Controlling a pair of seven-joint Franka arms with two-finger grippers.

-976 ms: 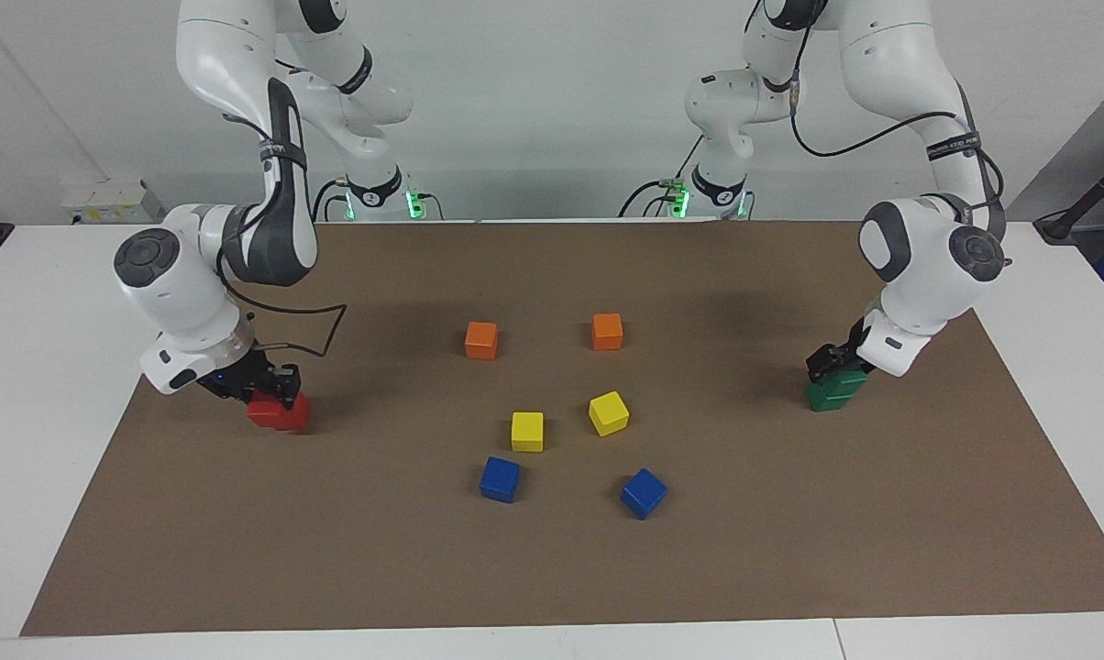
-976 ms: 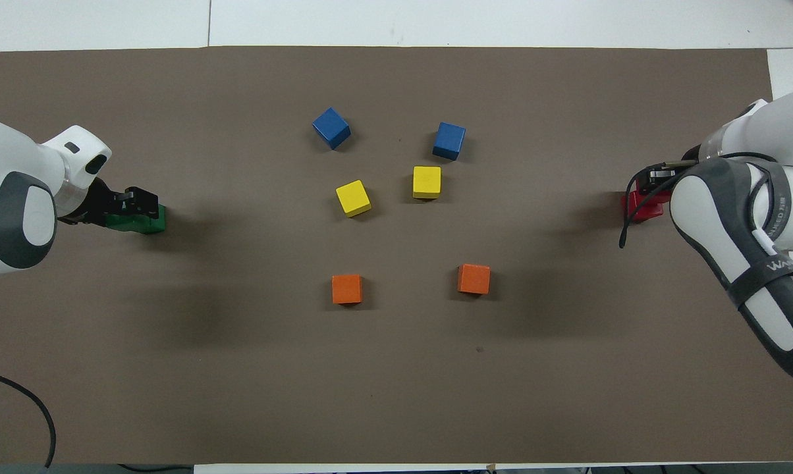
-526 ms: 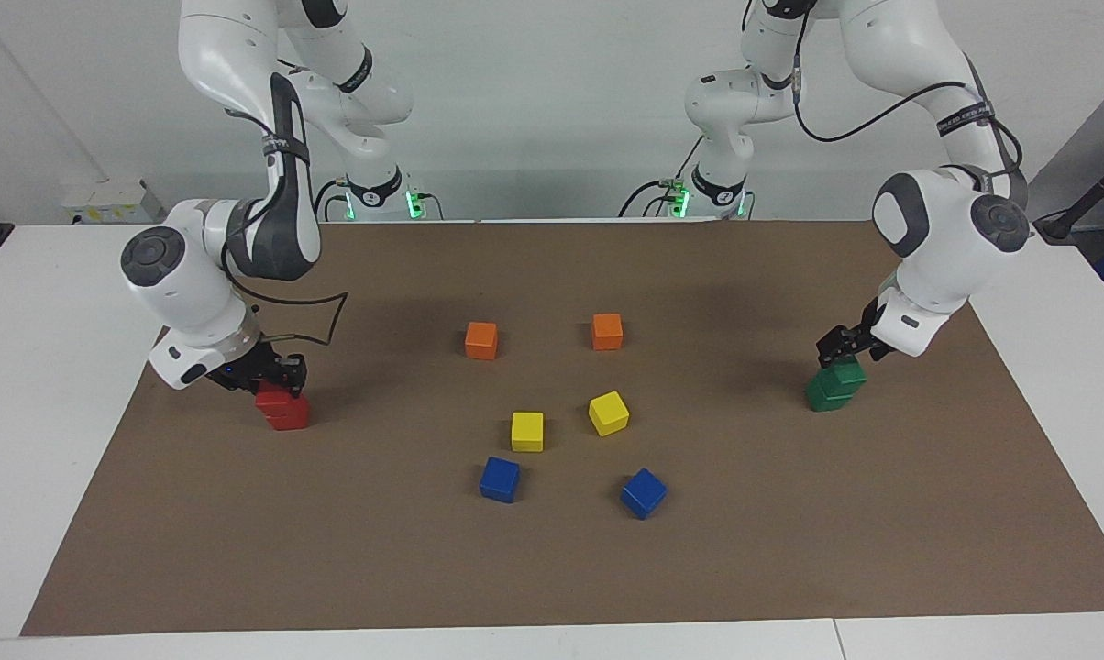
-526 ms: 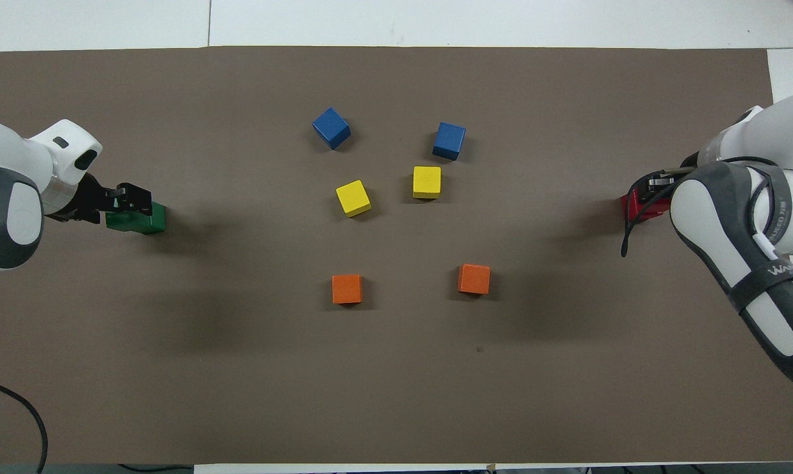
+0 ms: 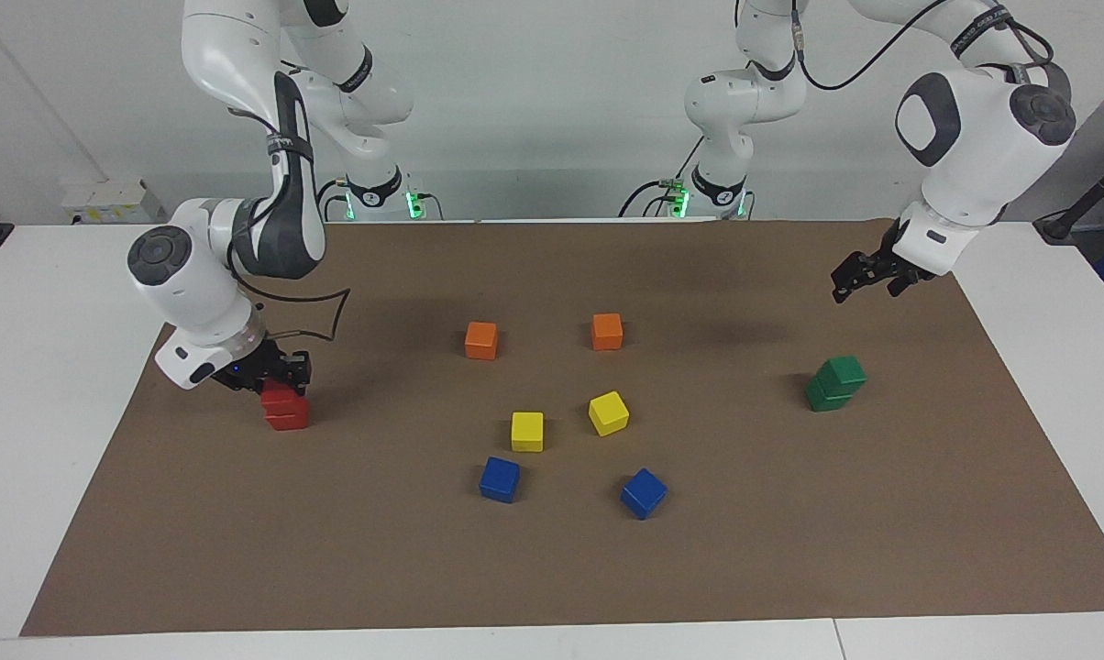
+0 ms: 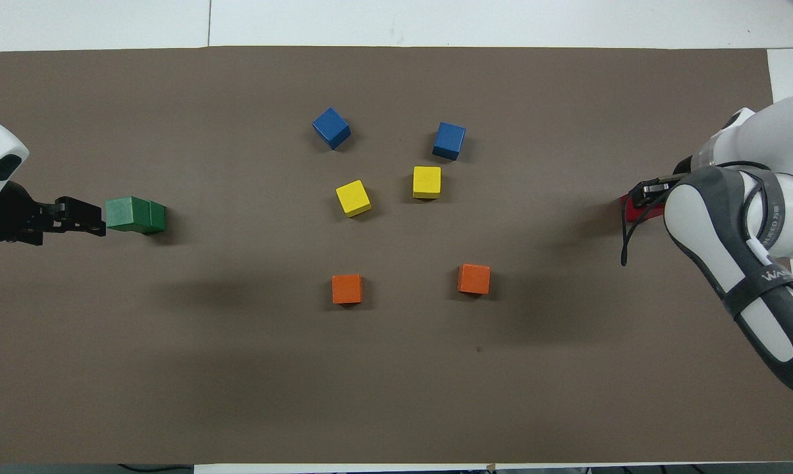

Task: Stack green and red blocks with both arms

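Honestly, red blocks (image 5: 285, 409) look light and rigid; right end effector (image 5: 286, 372) clenched on the top one's sides, left end effector (image 5: 868, 277) released.

White table (image 5: 20, 385) carries a brown paper mat (image 5: 790, 550). On the mat: two orange cubes (image 5: 481, 340), two yellow cubes (image 5: 527, 431), two blue cubes (image 5: 500, 479) mid-table. Green two-cube stack (image 5: 834, 383) toward the left arm's end, red two-cube stack (image 5: 285, 408) toward the right arm's end

Two orange cubes (image 5: 481, 340) lie nearer the robots than two yellow cubes (image 5: 527, 431); two blue cubes (image 5: 500, 479) lie farther.
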